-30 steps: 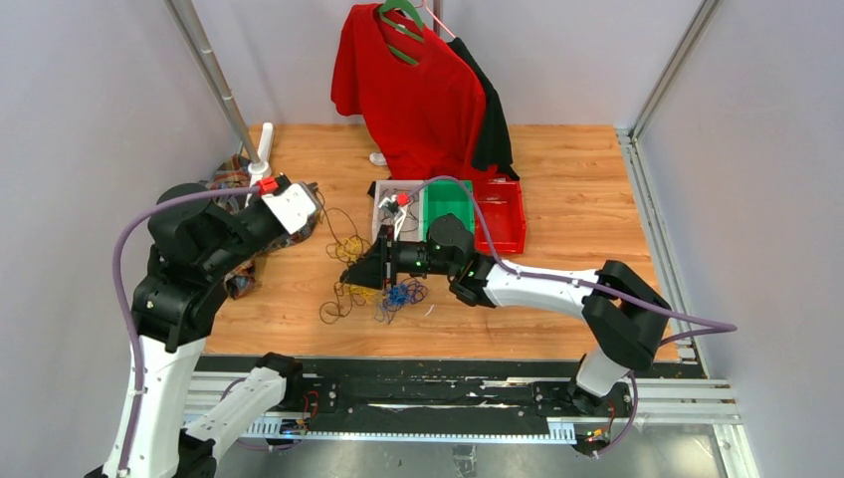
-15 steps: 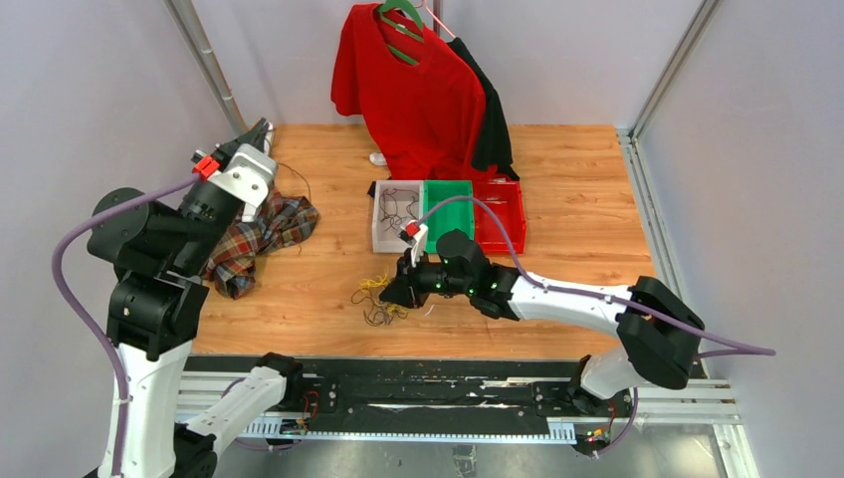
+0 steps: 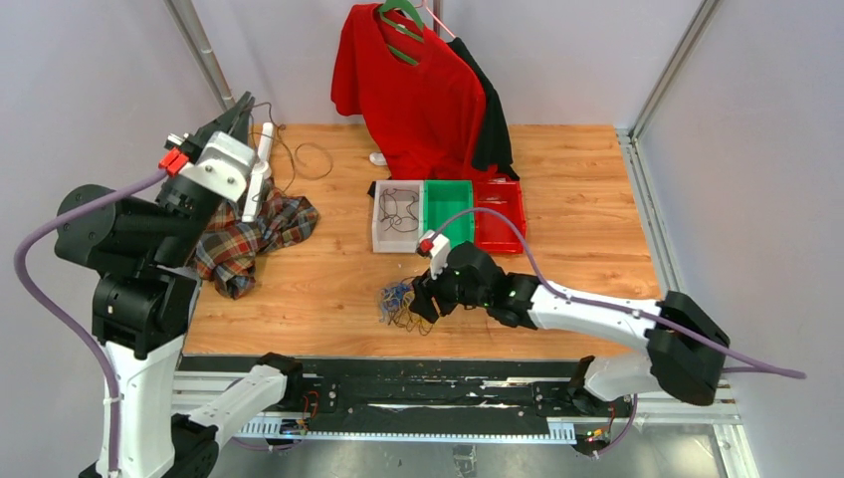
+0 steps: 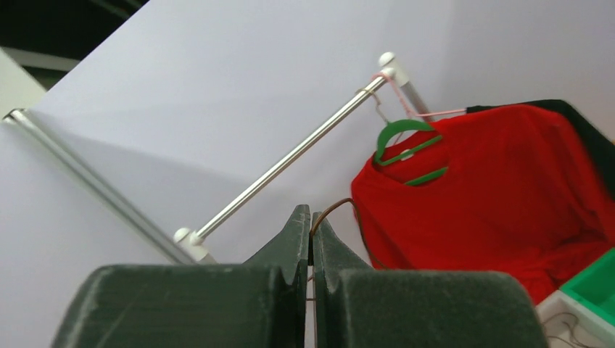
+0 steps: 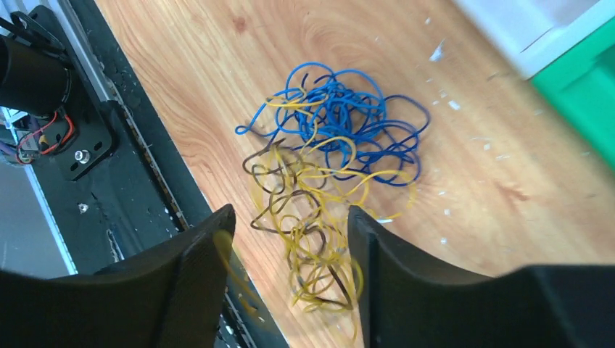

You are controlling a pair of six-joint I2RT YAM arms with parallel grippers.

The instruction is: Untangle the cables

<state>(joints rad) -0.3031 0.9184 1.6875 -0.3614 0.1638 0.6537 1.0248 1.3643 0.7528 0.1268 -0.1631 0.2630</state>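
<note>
Two arms over one wooden worktop; contents listed left to right.

Left end effector: high over the far left corner, above a white post base. Fingers pressed together in the wrist view, pinching a thin dark cable right at the tips. Held cable arcing away from the tips, then trailing in a loose loop over the far left of the worktop.

Plaid cloth: crumpled on the worktop, below and just right of that end effector.

Cable tangle: blue, yellow and dark loops knotted in one heap near the front edge. Blue mostly on the far side, yellow and dark nearer the black rail. Lies on the worktop in front of the white bin, well apart from the held cable.

Right end effector: low at the tangle's right side, spread wide, gripping nothing. Yellow loops showing in the gap beneath; touching them or not, cannot tell.

White bin: a few dark cables inside. Green bin against its right wall, red bin next again.

Red shirt on green hanger: hangs behind the bins, black garment just behind its right side.
</note>
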